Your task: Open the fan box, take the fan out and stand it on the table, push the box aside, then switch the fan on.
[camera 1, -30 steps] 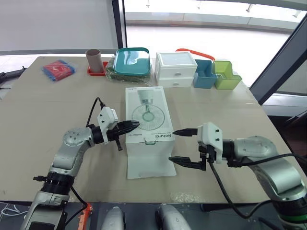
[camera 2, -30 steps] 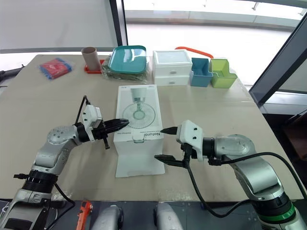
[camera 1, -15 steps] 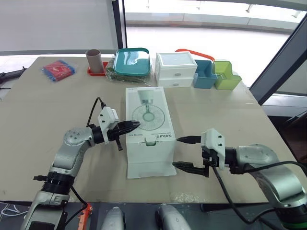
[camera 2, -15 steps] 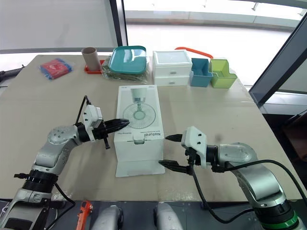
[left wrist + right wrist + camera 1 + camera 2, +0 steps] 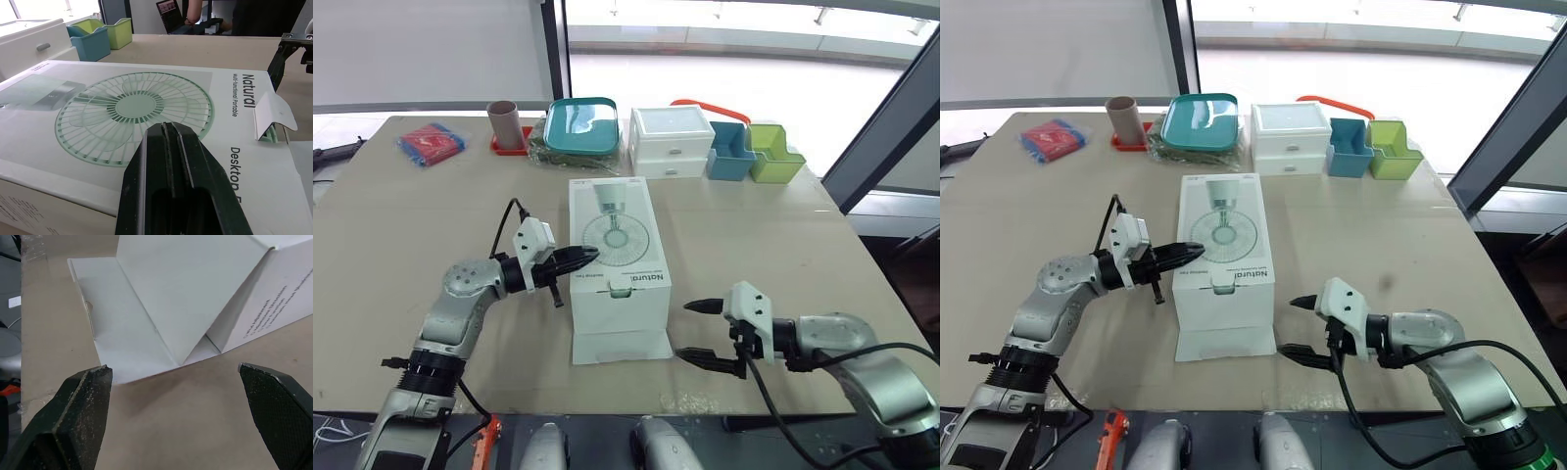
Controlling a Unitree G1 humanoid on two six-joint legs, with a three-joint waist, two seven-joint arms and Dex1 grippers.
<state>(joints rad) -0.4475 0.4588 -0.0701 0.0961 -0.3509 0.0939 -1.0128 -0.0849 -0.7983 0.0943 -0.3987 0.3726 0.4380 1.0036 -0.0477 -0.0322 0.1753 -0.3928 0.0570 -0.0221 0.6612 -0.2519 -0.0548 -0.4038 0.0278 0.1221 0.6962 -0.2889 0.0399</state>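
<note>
Fingers of the left gripper (image 5: 579, 258) are pressed together, tips apparently resting on the top of the fan box (image 5: 619, 257), probably to steady it during opening. The box lies flat in the middle of the surface (image 5: 783, 245), its near flap (image 5: 621, 345) folded down, with the fan presumably inside. The right gripper (image 5: 686, 331) hovers just beside that flap, spread wide and holding nothing.
</note>
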